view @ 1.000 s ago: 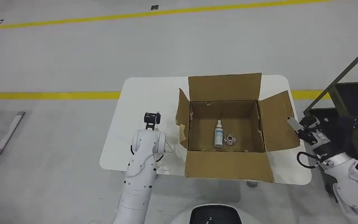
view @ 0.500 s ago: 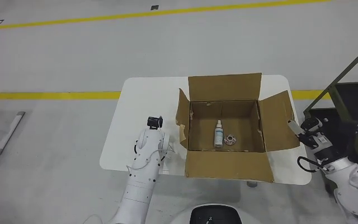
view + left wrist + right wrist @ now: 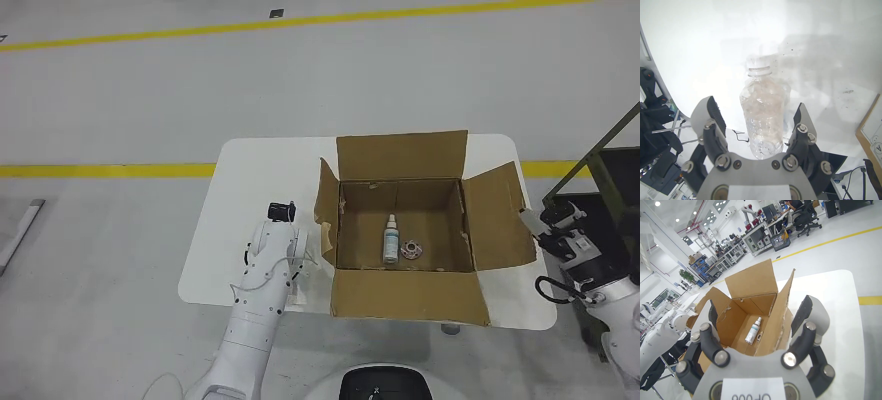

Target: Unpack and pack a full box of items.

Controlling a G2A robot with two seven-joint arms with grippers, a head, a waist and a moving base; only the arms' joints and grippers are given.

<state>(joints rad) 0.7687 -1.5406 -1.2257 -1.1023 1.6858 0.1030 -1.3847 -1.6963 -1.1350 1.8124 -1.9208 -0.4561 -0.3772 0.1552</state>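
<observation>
Left gripper (image 3: pixel 755 104) stands with its jaws spread wide on either side of a clear bottle (image 3: pixel 762 121). A gap shows on both sides, so nothing is clamped. The bottle's long axis runs straight out from the palm, with the base close to the palm and the capped neck pointing away over the white table (image 3: pixel 696 47). Whether it lies flat on the table I cannot tell. A corner of the cardboard box (image 3: pixel 869 132) sits off to one side of the bottle, near but apart. From above, the left arm (image 3: pixel 268 270) lies over that spot, just beside the box's left flap (image 3: pixel 327 215), and covers the bottle.

Inside the box a spray bottle (image 3: pixel 391 240) lies flat on the floor. Its long axis runs from the near wall to the far wall, nozzle toward the far wall. A small ring-shaped part (image 3: pixel 412 246) lies just beside it, on the side toward the right flap (image 3: pixel 497 215). The right wrist view looks into the box on a slant, and there the right flap's edge cuts across the ring-shaped part.

Right gripper (image 3: pixel 760 303) is wide open and empty, held outside the box beyond the right flap and facing into it.
</observation>
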